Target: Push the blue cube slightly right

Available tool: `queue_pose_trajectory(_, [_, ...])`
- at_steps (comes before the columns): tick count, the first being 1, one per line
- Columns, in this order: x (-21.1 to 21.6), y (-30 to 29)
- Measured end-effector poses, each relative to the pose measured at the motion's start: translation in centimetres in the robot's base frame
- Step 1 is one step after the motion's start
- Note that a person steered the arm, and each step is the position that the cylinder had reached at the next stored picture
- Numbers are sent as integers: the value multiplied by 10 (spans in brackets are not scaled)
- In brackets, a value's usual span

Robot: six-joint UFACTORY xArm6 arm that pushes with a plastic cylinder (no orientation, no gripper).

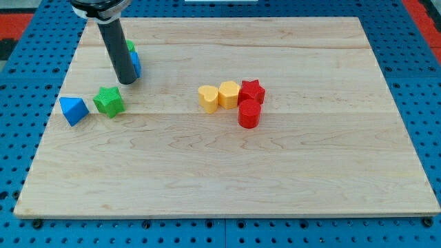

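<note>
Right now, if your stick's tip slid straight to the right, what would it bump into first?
My tip would meet the blue cube almost at once; it sits right beside it, half hidden behind the rod. Whether they already touch, I cannot tell. A green block peeks out just behind.

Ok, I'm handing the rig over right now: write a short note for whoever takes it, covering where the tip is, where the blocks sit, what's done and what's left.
My tip: down on the wooden board, upper left, directly in front of the blue cube, which it mostly hides.
Blue cube: behind the rod, a small green block just behind it; contact cannot be told.
Others: blue triangular block and green star block near the view's left edge; two yellow blocks, red star block and red cylinder clustered at centre.
Done: tip brought to the cube.
Left: get to its left side, push slightly right.
</note>
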State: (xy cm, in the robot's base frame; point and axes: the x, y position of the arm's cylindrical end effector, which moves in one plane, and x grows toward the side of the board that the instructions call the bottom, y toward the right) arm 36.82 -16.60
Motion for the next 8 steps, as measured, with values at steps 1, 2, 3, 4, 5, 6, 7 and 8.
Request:
queue_pose_trajectory(1, [0, -15])
queue_pose_trajectory(2, [-5, -36])
queue_pose_trajectory(3, [-17, -34])
queue_pose_trajectory(4, [-15, 16])
queue_pose_trajectory(5, [-17, 28])
queue_pose_trajectory(6, [-29, -38])
queue_pose_trajectory(7, [-42, 46])
queue_pose_trajectory(8, [-44, 126])
